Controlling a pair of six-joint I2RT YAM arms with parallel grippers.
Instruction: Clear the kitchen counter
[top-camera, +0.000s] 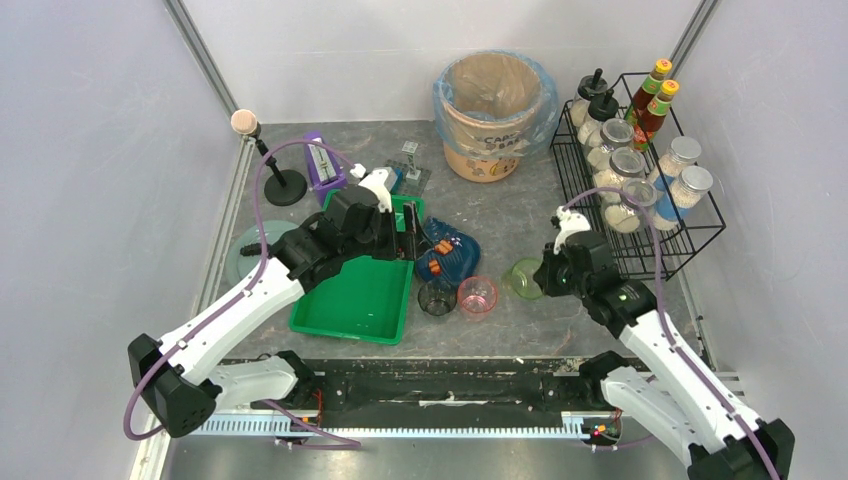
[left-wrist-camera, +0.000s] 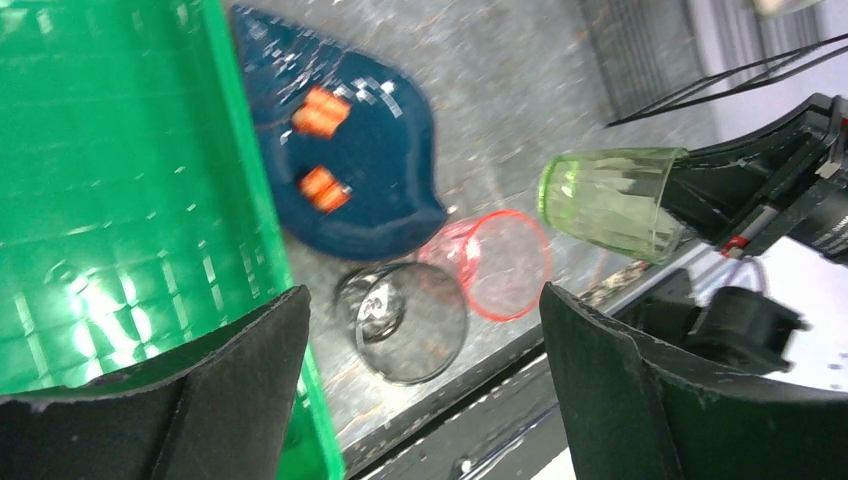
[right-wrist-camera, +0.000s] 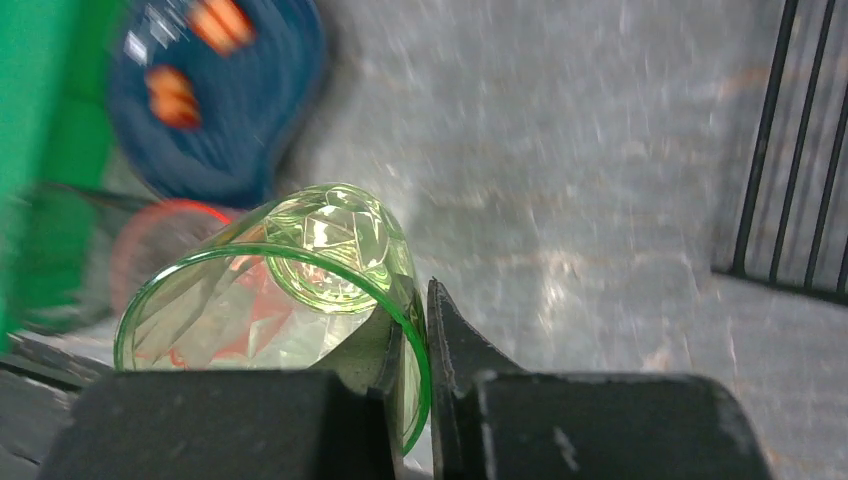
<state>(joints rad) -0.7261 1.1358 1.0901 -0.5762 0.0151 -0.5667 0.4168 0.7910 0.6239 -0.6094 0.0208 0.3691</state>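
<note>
Dark grey mottled stone-look tabletop (top-camera: 500, 215), rail-edged, lies beneath both arms. Right fingers (right-wrist-camera: 452, 345) are clamped on the rim wall of a translucent green ribbed cup (right-wrist-camera: 300, 290), which is tipped sideways. Left fingers (left-wrist-camera: 230, 370) stand spread and empty over a green plastic tray (left-wrist-camera: 120, 150). Risk: this thin one-wall pinch (smooth surface) may let the cup pivot or slip onto the translucent pink cup (left-wrist-camera: 495, 265) nearby.

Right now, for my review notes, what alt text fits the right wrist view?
The right gripper pinches the wall of a tipped green cup over the kitchen counter. Behind sit a pink cup and a blue dish with orange pieces; a black wire rack stands at right.
</note>
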